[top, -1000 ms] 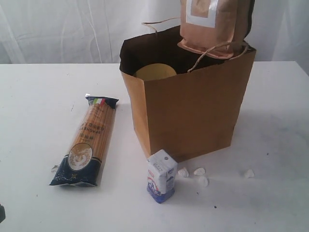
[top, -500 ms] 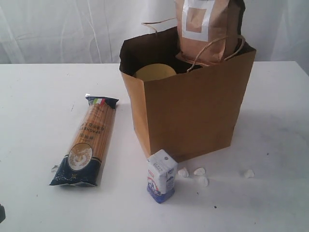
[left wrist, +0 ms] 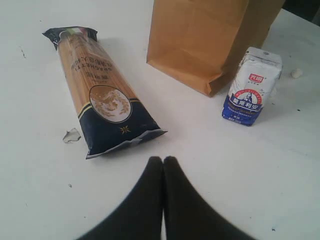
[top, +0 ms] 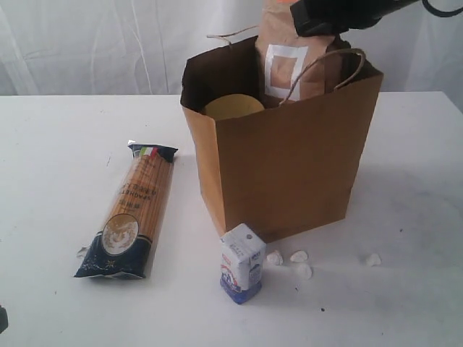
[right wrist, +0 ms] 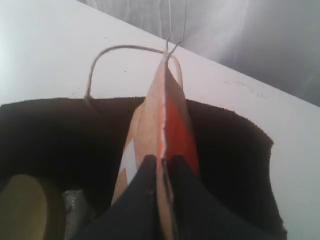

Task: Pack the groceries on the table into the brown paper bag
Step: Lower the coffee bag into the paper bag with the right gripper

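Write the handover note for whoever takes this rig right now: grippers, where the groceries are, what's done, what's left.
Right gripper: shut on the top edge of the brown orange-labelled pouch, which hangs in the mouth of the brown paper bag, not yet released.
Left gripper: shut, empty, above the table near the spaghetti packet.
Done: yellow-lidded jar is inside the bag.
Left: release the pouch. Then pack the spaghetti packet, lying flat left of the bag, and the small blue-white carton standing in front of it.
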You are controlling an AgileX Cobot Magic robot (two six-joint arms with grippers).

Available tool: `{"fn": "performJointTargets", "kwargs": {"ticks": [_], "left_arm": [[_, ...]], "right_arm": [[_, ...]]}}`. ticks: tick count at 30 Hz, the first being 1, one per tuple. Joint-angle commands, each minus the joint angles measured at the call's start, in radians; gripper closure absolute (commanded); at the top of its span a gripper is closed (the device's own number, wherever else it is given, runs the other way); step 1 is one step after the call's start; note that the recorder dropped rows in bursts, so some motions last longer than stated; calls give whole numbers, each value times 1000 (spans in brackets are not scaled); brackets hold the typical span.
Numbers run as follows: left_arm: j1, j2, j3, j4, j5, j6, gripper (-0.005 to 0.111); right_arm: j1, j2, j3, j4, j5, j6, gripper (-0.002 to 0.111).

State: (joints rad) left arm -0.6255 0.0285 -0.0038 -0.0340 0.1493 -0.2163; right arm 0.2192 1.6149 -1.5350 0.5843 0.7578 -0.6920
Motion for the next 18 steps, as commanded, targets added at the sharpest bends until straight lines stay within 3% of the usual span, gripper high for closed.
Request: {"fn": "performJointTargets", "kwargs": {"ticks": [1, 14, 18], "left_arm": [[-4, -6, 4, 2, 1, -4, 107], [-4, -6, 4, 2, 1, -4, 107], [-4, -6, 4, 2, 1, -4, 107]], "right_arm": [[2, 25, -12, -25, 14, 6, 108], [2, 42, -12, -170, 150, 105, 107], [2, 41, -12, -193, 215, 100, 88]]}}
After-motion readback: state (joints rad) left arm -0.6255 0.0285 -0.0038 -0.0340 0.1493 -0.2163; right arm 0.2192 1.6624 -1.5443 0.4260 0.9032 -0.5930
